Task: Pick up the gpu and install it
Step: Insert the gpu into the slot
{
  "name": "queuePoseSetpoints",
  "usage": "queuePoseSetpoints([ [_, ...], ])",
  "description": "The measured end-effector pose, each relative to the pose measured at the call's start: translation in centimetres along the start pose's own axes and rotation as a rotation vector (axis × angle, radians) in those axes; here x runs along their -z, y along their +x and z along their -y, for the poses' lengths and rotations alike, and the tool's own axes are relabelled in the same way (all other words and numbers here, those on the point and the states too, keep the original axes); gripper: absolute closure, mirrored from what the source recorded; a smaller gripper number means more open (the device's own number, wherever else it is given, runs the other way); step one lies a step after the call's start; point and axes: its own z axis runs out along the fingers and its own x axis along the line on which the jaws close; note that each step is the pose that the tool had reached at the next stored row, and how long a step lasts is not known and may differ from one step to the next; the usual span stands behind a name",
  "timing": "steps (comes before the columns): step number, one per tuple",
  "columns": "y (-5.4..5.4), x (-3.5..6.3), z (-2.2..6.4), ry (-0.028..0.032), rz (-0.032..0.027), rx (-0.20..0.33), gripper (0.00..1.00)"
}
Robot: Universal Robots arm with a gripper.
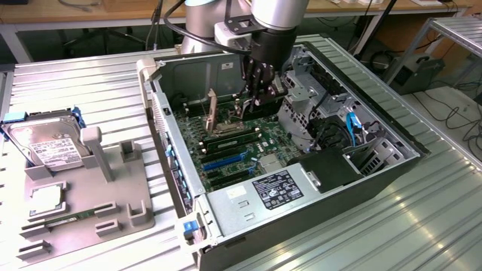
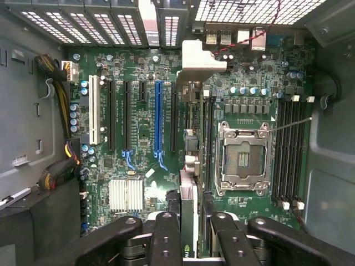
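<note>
Inside the open computer case (image 1: 391, 164), my gripper (image 1: 258, 93) is shut on the gpu (image 1: 226, 110). The card hangs on edge above the motherboard (image 1: 260, 138). In the wrist view the gpu (image 2: 188, 183) is seen edge-on, running from between my black fingers (image 2: 166, 235) towards the case's rear vents. Its silver end bracket (image 2: 197, 64) is at the far end. The card hovers between the blue expansion slot (image 2: 158, 116) and the processor socket (image 2: 244, 158), over the black slots. I cannot tell whether it touches a slot.
In the exterior view's left a grey fixture (image 1: 113, 209) holds a hard drive (image 1: 45, 144) and a green memory stick (image 1: 71, 217). A power supply (image 1: 279, 189) and a drive cage (image 1: 301, 96) crowd the case. Cable bundles (image 2: 61, 127) run along the case wall.
</note>
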Motion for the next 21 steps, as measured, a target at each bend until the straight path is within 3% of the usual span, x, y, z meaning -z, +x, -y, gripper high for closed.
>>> queuePoseSetpoints([
  [21,0.58,-0.05,-0.02,0.0,0.0,0.0,0.74],
])
